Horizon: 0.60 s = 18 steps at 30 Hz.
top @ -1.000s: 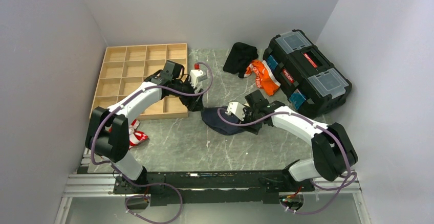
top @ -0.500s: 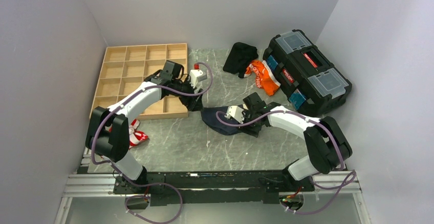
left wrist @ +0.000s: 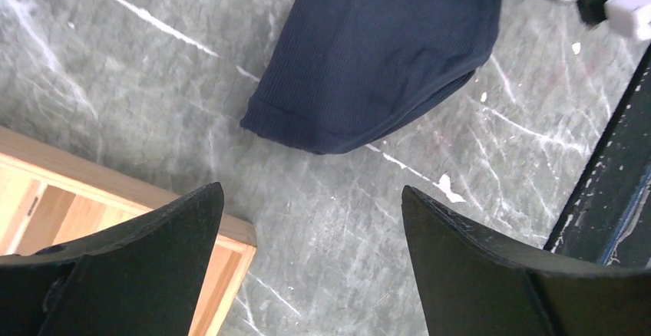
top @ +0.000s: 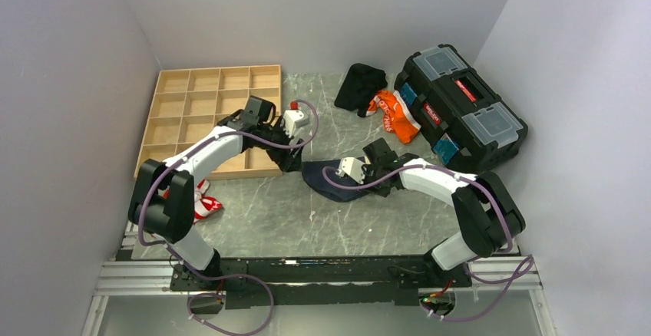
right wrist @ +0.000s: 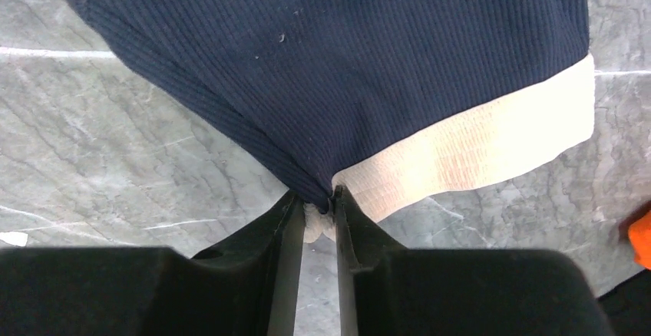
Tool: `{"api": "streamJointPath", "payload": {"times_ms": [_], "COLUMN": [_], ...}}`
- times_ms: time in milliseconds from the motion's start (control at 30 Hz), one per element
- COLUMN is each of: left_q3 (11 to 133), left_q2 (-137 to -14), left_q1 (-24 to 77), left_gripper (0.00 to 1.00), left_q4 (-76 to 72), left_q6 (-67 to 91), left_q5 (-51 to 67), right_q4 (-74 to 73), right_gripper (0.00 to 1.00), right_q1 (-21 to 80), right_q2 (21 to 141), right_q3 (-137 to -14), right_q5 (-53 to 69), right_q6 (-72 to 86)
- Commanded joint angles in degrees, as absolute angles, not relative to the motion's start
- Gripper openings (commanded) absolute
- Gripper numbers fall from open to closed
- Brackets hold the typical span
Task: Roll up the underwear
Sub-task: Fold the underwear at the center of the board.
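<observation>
Now the navy underwear is noted lying flat on the grey table, about mid-table, just right of the wooden tray at its near right corner. A corner of it, where the white waistband meets the navy cloth, is pinched between the closed fingers of the right gripper. The left gripper is held above the table with jaws spread wide and nothing between them. The garment's left hem is seen just beyond its fingertips. Against one second ago, the left wrist is found slightly nearer. The right forearm is drawn a little to the left. No clear shift of the underwear is recorded. A black toolbox is logged far right.
</observation>
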<state>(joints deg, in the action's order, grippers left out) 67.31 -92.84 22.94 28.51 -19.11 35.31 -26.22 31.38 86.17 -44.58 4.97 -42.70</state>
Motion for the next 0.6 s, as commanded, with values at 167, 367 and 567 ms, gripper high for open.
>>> {"api": "streamJointPath", "payload": {"times_ms": [167,367,567], "left_q3": [64.0,60.9,49.8], "left_q2": [-88.9,-86.8,-78.1], "left_q1": [22.6,22.7,28.2], "left_gripper": [0.98,0.95,0.91], "left_q4": [23.6,20.7,10.4], "left_q6": [-19.4,-19.0,-23.8], "left_q5": [30.1,32.2,31.9], "right_q4": [-26.4,-29.4,-36.6], "right_gripper": [0.00,0.00,0.00], "right_q1": [31.5,31.5,31.5], "right_q2": [88.3,88.8,90.3], "right_q3": [-43.9,-45.6,-49.4], "right_q5": [3.4,6.4,14.1], "right_q6": [-42.0,-41.0,-40.7]}}
